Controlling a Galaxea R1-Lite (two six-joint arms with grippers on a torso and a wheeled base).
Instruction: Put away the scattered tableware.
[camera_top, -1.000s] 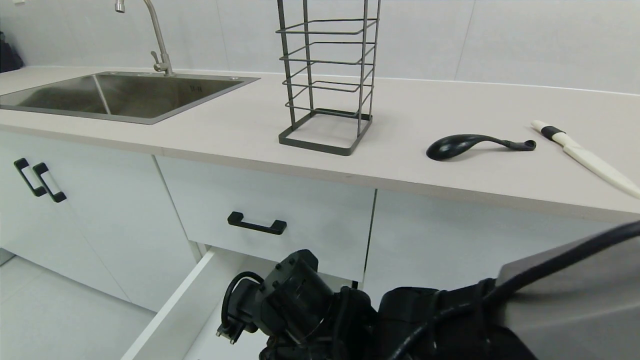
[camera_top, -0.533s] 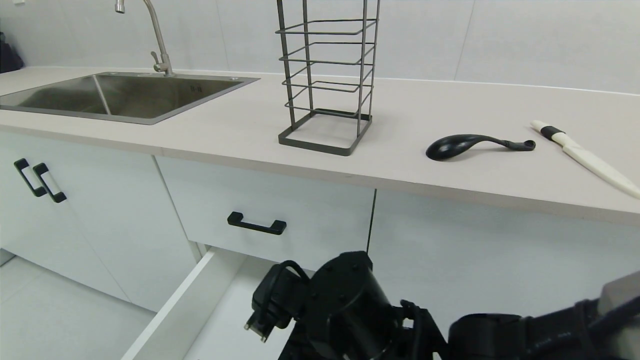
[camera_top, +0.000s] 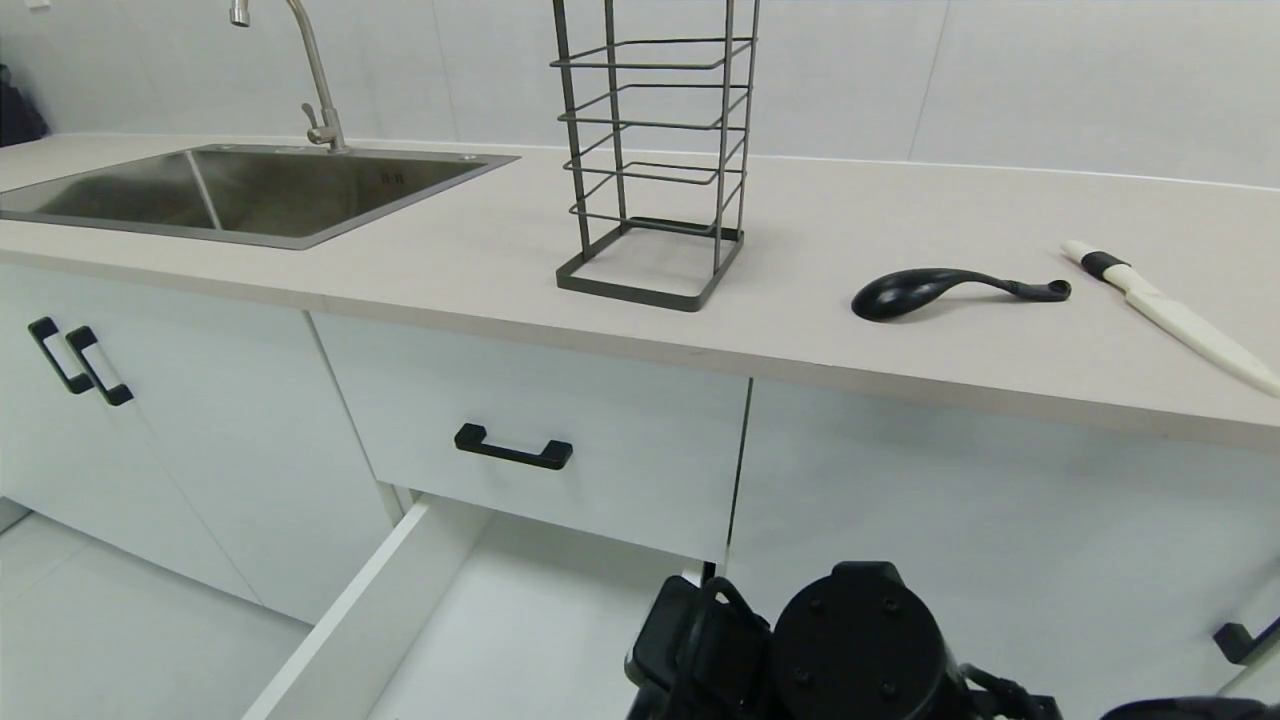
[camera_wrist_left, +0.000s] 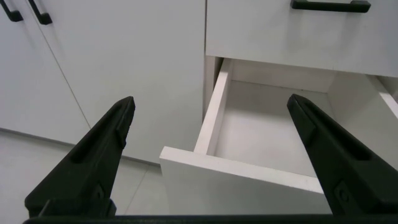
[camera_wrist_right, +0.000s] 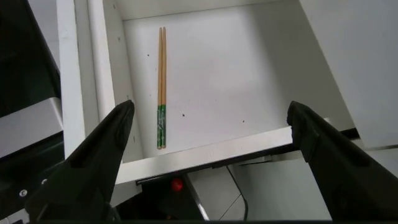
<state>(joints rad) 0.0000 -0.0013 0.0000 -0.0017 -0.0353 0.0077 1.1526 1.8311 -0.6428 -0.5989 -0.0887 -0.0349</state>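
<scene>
The black spoon (camera_top: 945, 290) lies on the countertop (camera_top: 480, 250) to the right of the wire rack (camera_top: 655, 160). Its long axis runs across the counter, bowl toward the rack and curled handle tip toward the white knife (camera_top: 1170, 318), which lies just beside it at a slant. Both sit above and to the right of the open drawer (camera_top: 380, 620), where a pair of chopsticks (camera_wrist_right: 161, 87) already lies along one side wall. The right gripper (camera_wrist_right: 210, 106) hangs over that drawer, jaws spread wide and empty. The left gripper (camera_wrist_left: 210, 99), equally wide and empty, faces the drawer's outer corner. The right arm looks nearer, and would likely have to rise and close across the spoon's thin handle.
</scene>
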